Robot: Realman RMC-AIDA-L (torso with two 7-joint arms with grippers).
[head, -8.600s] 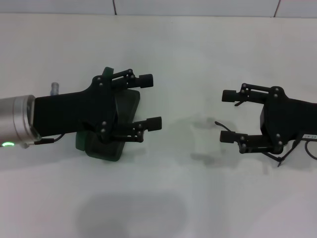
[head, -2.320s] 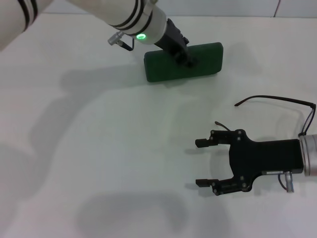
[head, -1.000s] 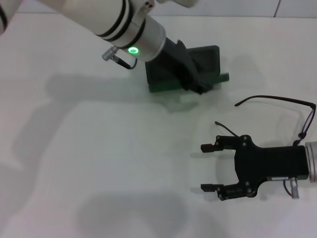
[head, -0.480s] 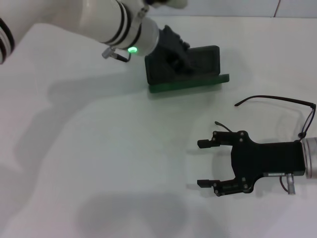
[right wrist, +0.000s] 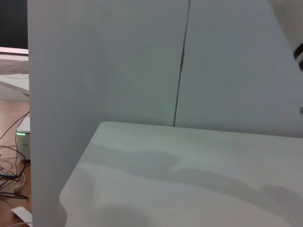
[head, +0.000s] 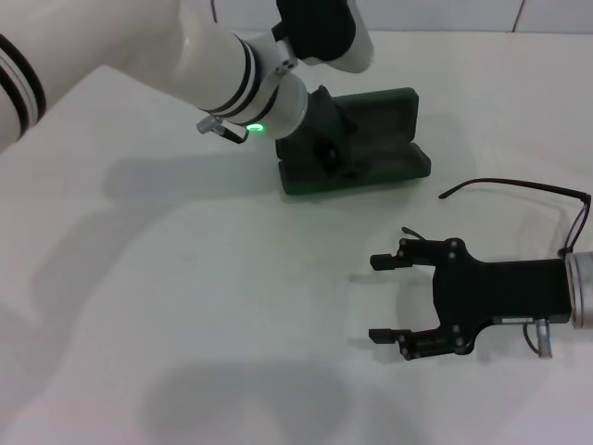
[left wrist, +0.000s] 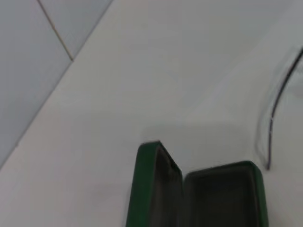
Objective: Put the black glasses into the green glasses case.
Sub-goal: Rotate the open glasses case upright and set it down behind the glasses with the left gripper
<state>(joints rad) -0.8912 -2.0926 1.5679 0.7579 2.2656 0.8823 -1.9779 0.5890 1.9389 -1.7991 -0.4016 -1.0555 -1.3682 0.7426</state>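
The green glasses case (head: 371, 139) now lies fully open on the far part of the white worktop (head: 232, 306) — half a second ago its lid stood nearly upright with only a thin green edge of the base showing in front, and a couple of seconds ago the case was shut. Both dark-lined halves now face up, side by side. The left wrist view shows the same case (left wrist: 199, 189) with its two halves spread apart and the dark lining visible.

The left gripper (head: 329, 148) sits over the left end of the case, reaching down from the white forearm with the green light; whether its fingers are spread or closed cannot be told, as the wrist hides them. The arm has swung lower and nearer the case's left end than half a second ago.

The black glasses (head: 519, 190) lie on the worktop to the right of the case and well apart from it, one long temple arm stretched toward the case — unmoved over the last seconds. That temple arm also shows as a thin dark line in the left wrist view (left wrist: 277, 106).

The right gripper (head: 387, 298) hovers just in front of the glasses, fingers spread wide and holding nothing, nearly where it was half a second ago.
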